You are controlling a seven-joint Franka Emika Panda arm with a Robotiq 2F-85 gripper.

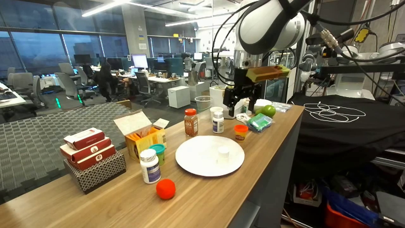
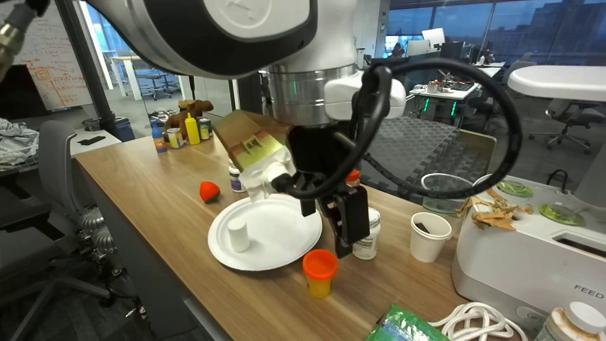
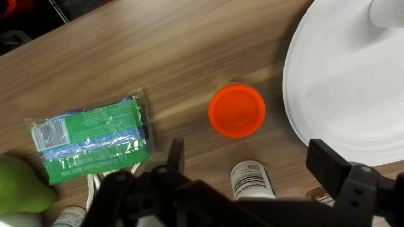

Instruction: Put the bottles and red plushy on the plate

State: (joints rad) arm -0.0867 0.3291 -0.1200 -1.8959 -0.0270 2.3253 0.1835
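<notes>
My gripper (image 3: 247,154) is open and empty above the table; it also shows in an exterior view (image 1: 242,109). Below it, a white bottle (image 3: 252,179) stands partly hidden by the gripper. An orange-capped jar (image 3: 236,110) stands beside the plate (image 3: 341,104). A small white bottle (image 2: 238,234) stands on the plate. A red-capped brown bottle (image 1: 191,124) stands behind the plate. Another white bottle (image 1: 150,167) and a teal-capped jar (image 1: 159,153) stand near the yellow box. The red plushy (image 1: 165,189) lies on the table; it shows in both exterior views (image 2: 209,191).
A yellow open box (image 1: 144,136) and red-and-white boxes (image 1: 90,148) on a patterned base stand at one side. A green packet (image 3: 94,138), white cord (image 2: 473,317), paper cup (image 2: 428,237), green fruit (image 1: 268,110) and white appliance (image 2: 530,265) are near the gripper's end.
</notes>
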